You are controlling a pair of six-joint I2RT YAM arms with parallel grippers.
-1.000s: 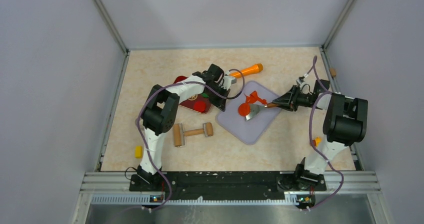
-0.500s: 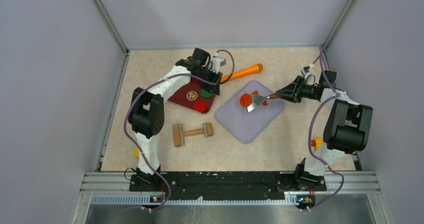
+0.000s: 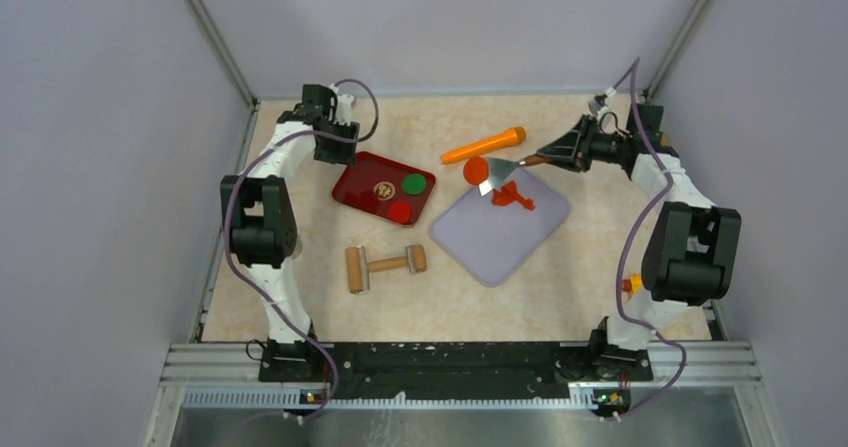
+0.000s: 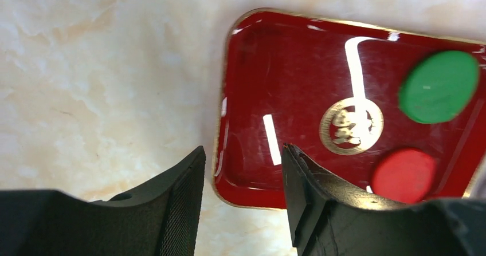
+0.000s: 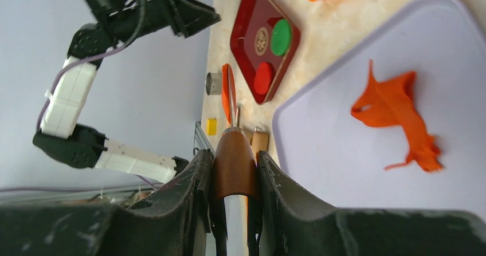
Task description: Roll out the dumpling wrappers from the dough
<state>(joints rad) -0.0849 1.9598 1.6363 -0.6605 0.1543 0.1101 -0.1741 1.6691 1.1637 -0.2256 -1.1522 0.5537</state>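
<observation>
A round orange-red dumpling wrapper (image 3: 476, 171) lies on the metal blade (image 3: 503, 174) of a scraper, held up over the far left corner of the lavender board (image 3: 500, 247). My right gripper (image 3: 556, 153) is shut on the scraper's brown handle (image 5: 233, 158). In the right wrist view the wrapper (image 5: 227, 93) shows edge-on past the handle. Torn orange dough scraps (image 3: 512, 199) lie on the board. My left gripper (image 4: 242, 153) is open and empty above the corner of the dark red tray (image 4: 298, 67); from above it (image 3: 333, 150) sits at the back left.
The red tray (image 3: 360, 182) holds a green disc (image 3: 413, 182) and a red disc (image 3: 400, 210) beside a gold emblem. An orange rolling pin (image 3: 485, 145) lies behind the board. A wooden handled roller (image 3: 385, 262) rests in front of the tray. Grey walls close in both sides.
My left arm swung from the board's edge to the back left and its gripper opened. My right gripper carried the scraper, with the wrapper on it, up and toward the far side.
</observation>
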